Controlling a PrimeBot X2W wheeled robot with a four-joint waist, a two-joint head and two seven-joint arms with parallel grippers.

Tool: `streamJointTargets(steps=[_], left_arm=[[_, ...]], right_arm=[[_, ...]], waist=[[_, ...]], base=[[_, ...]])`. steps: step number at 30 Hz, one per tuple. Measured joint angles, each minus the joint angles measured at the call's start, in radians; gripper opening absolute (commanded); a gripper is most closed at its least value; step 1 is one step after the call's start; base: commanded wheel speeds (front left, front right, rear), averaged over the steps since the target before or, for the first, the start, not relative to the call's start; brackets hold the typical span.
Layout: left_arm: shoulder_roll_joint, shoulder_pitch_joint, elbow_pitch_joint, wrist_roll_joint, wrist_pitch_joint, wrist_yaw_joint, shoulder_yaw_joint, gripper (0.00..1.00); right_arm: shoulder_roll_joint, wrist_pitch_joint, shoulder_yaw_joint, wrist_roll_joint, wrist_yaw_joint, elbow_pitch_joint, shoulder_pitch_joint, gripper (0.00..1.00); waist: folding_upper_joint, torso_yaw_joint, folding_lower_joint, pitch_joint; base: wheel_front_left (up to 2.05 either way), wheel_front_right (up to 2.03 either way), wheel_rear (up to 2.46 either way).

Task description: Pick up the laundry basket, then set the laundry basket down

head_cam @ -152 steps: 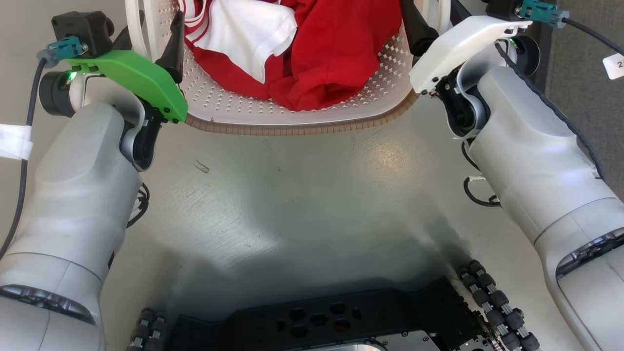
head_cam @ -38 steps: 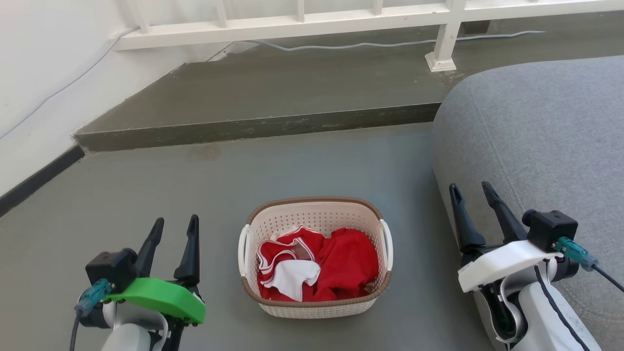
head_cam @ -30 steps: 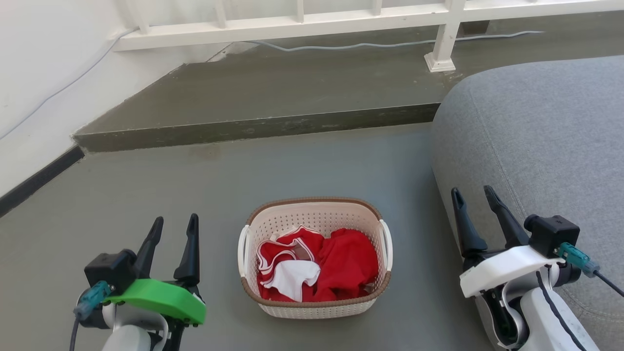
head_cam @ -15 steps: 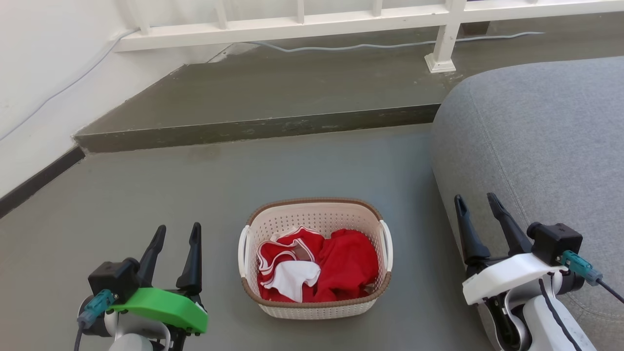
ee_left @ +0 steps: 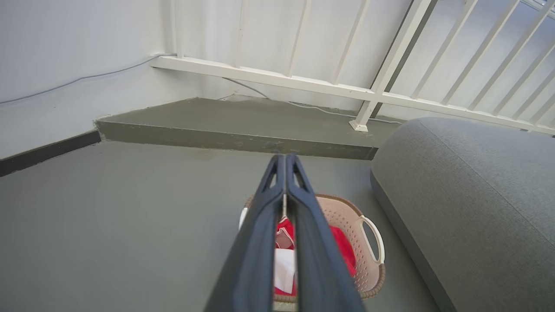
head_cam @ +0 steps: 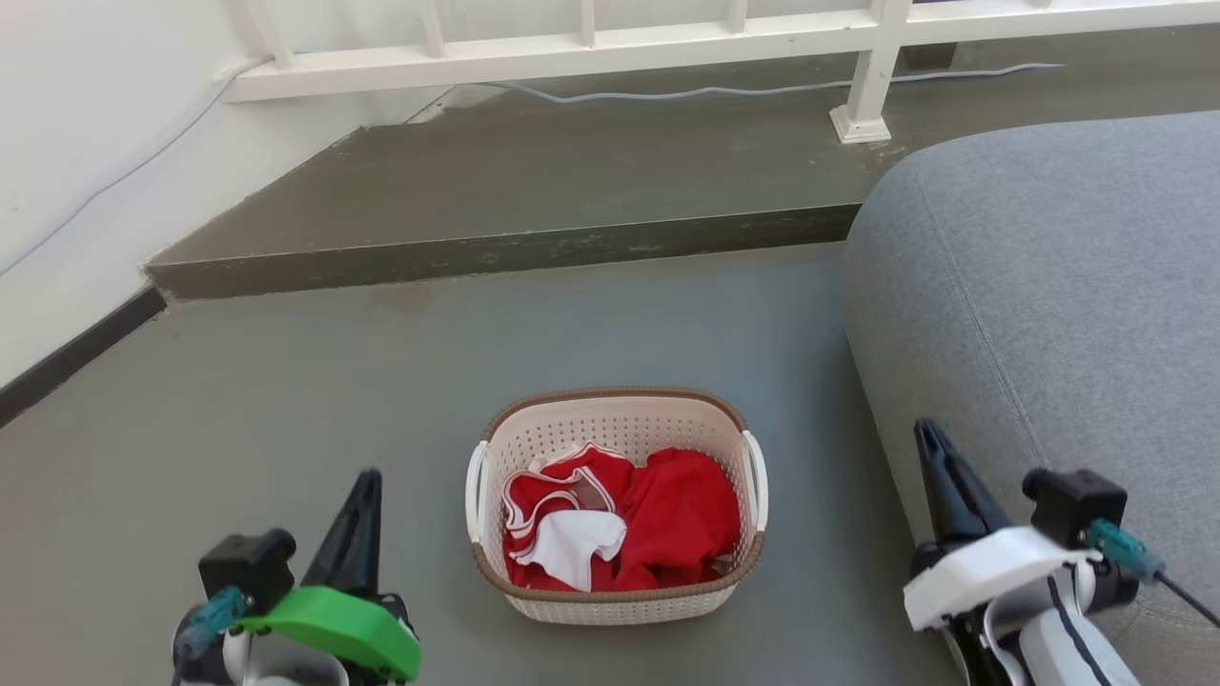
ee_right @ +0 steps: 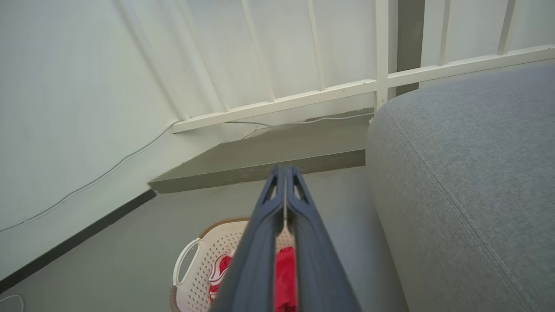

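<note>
the laundry basket [head_cam: 620,604] stood on the floor [head_cam: 362,381] between the 2 arms, well short of the raised step [head_cam: 496,250] at the floor's far edge, with red clothes [head_cam: 681,514] inside. its 2 white loop handles [head_cam: 474,486] faced sideways, 1 toward each arm. the left gripper [head_cam: 367,481], fingers pressed together, looked the nearer to its handle. the right gripper [head_cam: 925,431], also closed on nothing, sat farther out, against the grey sofa [head_cam: 1048,286].

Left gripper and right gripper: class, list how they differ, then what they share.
The left gripper wears a green cover; the right gripper a white cover. The left gripper stands over the floor left of the laundry basket; the right gripper stands right of it, beside the grey sofa. Both are shut, empty and apart from the basket.
</note>
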Motion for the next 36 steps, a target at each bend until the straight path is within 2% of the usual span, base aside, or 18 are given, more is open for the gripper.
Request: streamJointTargets(steps=[8, 18, 36], left_arm=[[-0.001, 0.016, 0.0, -0.059, 0.009, 0.0, 0.002, 0.0], [-0.001, 0.016, -0.008, -0.2, 0.041, 0.0, 0.029, 0.0], [-0.001, 0.016, -0.015, -0.411, 0.105, 0.0, 0.07, 0.0]], right_arm=[[0.001, 0.017, -0.014, 0.055, 0.0, 0.008, 0.015, 0.0], [0.003, 0.059, -0.043, 0.225, 0.001, 0.009, 0.013, 0.0], [0.01, 0.126, -0.096, 0.449, 0.003, 0.008, 0.007, 0.0]], waist=[[0.0, 0.002, 0.0, -0.001], [0.0, 0.006, 0.0, -0.001], [0.0, 0.011, 0.0, -0.003]], base=[[0.0, 0.0, 0.0], [0.0, 0.0, 0.0], [0.0, 0.0, 0.0]])
